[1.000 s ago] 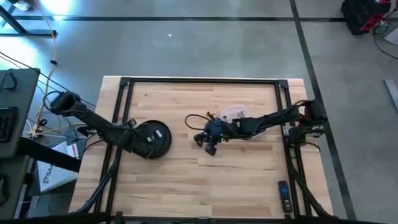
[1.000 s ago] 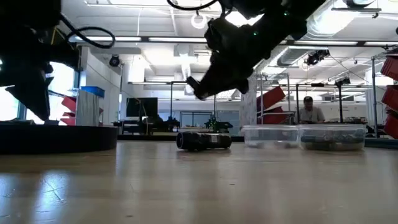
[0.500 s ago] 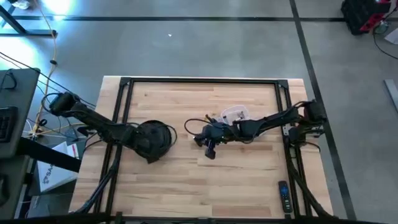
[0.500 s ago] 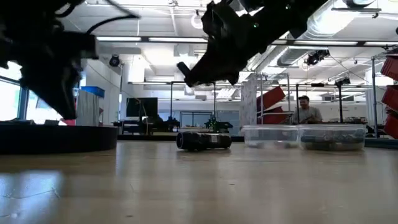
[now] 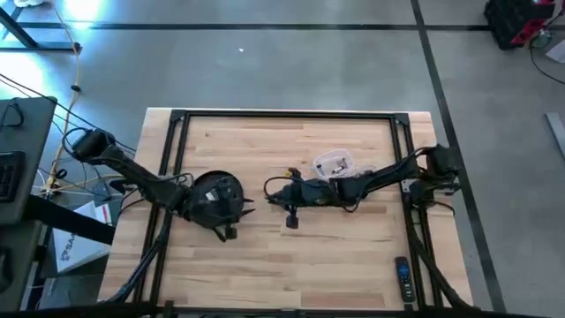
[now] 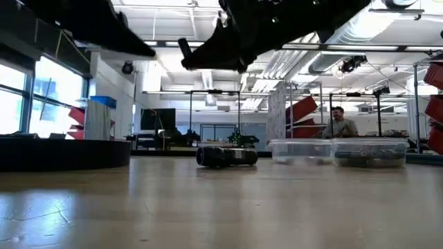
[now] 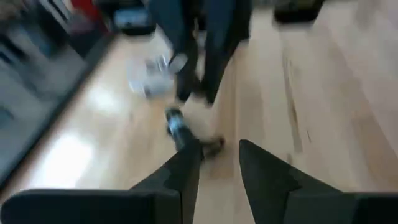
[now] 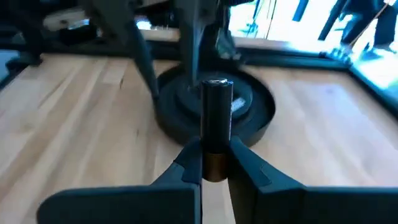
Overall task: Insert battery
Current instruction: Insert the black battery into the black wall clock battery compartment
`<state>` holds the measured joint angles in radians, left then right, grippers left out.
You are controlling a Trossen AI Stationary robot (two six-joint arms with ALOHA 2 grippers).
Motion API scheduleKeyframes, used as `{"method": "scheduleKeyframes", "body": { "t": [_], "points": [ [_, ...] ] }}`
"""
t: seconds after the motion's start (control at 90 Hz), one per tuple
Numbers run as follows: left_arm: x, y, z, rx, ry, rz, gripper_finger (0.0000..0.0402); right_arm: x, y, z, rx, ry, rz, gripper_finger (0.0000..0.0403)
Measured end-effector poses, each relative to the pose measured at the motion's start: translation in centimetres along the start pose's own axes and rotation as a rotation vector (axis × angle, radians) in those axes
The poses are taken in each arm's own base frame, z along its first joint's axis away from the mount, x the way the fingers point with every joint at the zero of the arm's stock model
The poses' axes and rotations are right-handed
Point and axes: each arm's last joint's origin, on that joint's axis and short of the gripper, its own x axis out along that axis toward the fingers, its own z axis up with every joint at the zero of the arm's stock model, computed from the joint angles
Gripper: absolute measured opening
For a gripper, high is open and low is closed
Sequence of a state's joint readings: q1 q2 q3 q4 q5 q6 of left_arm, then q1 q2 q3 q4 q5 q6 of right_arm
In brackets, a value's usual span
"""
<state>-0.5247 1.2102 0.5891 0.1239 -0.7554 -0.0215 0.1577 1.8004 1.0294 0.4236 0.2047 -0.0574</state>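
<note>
While the right gripper (image 8: 210, 163) clamps the battery (image 8: 216, 124), the flashlight (image 6: 227, 156) lies mid-bench.
Battery axis runs along the fingers, raised above the flashlight; left gripper (image 7: 219, 163), parted and empty, waits over the black dish (image 5: 205, 196).

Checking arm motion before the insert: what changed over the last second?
The right gripper, shut on the battery, slid toward the left arm and rose in the low view. The left gripper swung over the black round dish toward table centre, fingers open. The dark cylinder, clear containers and remote stayed put.
</note>
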Motion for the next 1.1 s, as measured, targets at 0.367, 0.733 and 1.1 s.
{"method": "scheduleKeyframes", "body": {
  "t": [0.367,0.733,1.1],
  "points": [
    [1.3,1.7,-1.1,0.008,-0.281,-0.142,0.0095,0.0,0.1,0.5,-0.151,-0.063,0.093,0.0012],
    [3.3,3.4,-1.1,0.026,-0.337,-0.202,0.0095,0.3,-1.4,0.5,-0.195,-0.073,0.082,0.0012],
    [4.3,4.2,-1.1,0.03,-0.369,-0.163,0.0067,0.4,-2.6,0.5,-0.203,-0.085,0.064,0.0012]
  ]
}}
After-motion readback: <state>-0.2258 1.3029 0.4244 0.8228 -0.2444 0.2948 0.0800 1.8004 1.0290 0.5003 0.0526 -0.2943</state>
